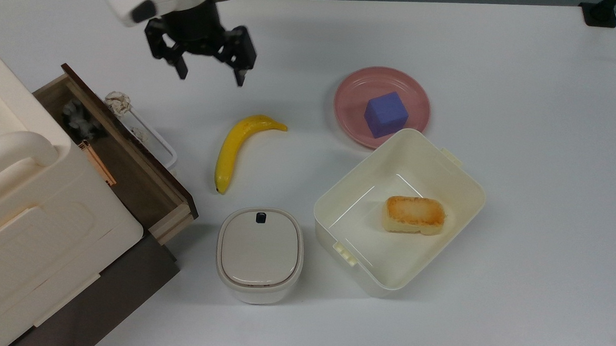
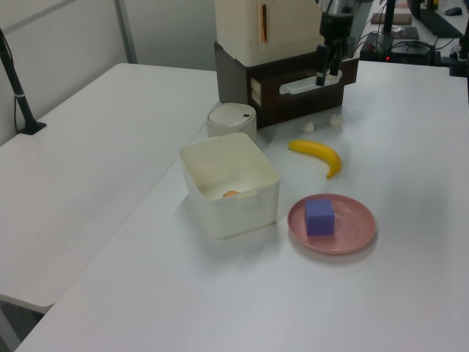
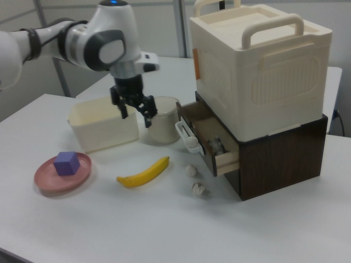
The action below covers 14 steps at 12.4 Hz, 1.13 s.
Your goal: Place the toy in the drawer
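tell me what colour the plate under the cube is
Pink. The plate holding the purple-blue cube shows best in the top view.

On the worktop [image 1: 528,100] there is one banana [image 1: 235,145], one pink plate [image 1: 354,96] carrying one purple-blue cube [image 1: 385,114], and one open cream tub [image 1: 459,202] holding one bread piece [image 1: 414,214]. One lidded round container [image 1: 259,254] stands near the banana. Two crumpled paper balls [image 3: 191,170] lie beside the one open drawer [image 1: 129,169], which holds one toy [image 1: 79,119].
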Available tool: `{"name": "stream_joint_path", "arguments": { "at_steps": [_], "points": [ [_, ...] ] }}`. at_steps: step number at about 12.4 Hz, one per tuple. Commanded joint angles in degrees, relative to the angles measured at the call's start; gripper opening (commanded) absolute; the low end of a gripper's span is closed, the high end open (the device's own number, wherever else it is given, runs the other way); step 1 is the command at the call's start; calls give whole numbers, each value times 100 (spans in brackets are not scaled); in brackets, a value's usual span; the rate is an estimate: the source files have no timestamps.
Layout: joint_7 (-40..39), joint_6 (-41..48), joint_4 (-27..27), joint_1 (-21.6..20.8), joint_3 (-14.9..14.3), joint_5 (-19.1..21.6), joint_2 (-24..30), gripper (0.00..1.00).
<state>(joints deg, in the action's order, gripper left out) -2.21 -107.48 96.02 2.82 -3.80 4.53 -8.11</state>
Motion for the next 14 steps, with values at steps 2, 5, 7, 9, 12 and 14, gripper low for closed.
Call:
{"name": "stream_joint_path", "arguments": {
  "at_steps": [2, 5, 7, 9, 12, 14],
  "points": [
    [-166, 315, 57, -317, -103, -365, 257, 100],
    [-61, 351, -57, -326, -112, -374, 284, 100],
    [-43, 359, -57, -334, -112, -374, 284, 100],
    [-34, 368, -57, -343, -103, -374, 284, 100],
    [-34, 438, -57, -352, -77, -356, 275, 100],
    [53, 430, -57, -361, -68, -356, 258, 100]
  ]
}}
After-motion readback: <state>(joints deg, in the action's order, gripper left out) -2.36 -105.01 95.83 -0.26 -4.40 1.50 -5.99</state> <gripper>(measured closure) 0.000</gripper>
